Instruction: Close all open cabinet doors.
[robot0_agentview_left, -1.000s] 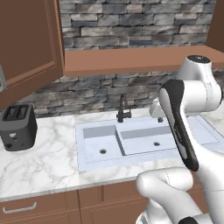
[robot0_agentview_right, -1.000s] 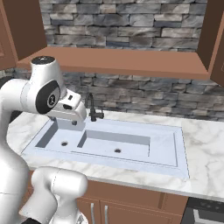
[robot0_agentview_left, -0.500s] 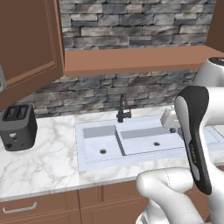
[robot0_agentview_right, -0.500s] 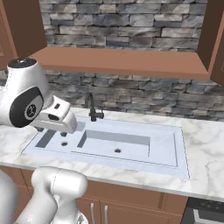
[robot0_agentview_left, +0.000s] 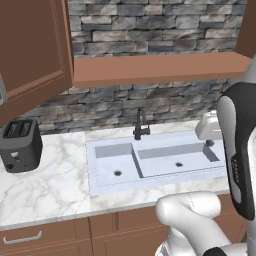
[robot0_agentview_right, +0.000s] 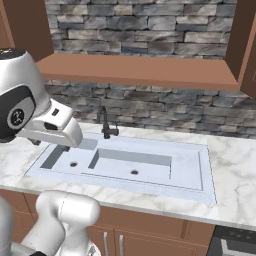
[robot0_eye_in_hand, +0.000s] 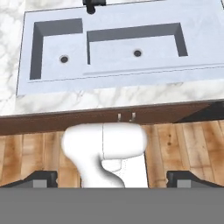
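The hand (robot0_eye_in_hand: 112, 181) shows in the hand view as two dark tips at 7 and 5 o'clock, far from each other with nothing between them, so it is released. It looks down on the sink (robot0_eye_in_hand: 118, 46) and the marble bench (robot0_eye_in_hand: 109, 98), with the faucet (robot0_eye_in_hand: 92, 5) at 12 o'clock.

The open cabinet door (robot0_agentview_left: 32, 55) stands at 10 o'clock in the left base view, swung out above the toaster (robot0_agentview_left: 20, 146). The hand is well apart from it.

I judge that the risk lies in the wide swing upward to the door: the arm could strike the wooden shelf (robot0_agentview_left: 155, 67) under the stone wall, or push the door at its edge and slip off.

The left base view shows the open door and the toaster. The right base view shows another cabinet door (robot0_agentview_right: 247, 47) at 2 o'clock; whether it is open I cannot tell.
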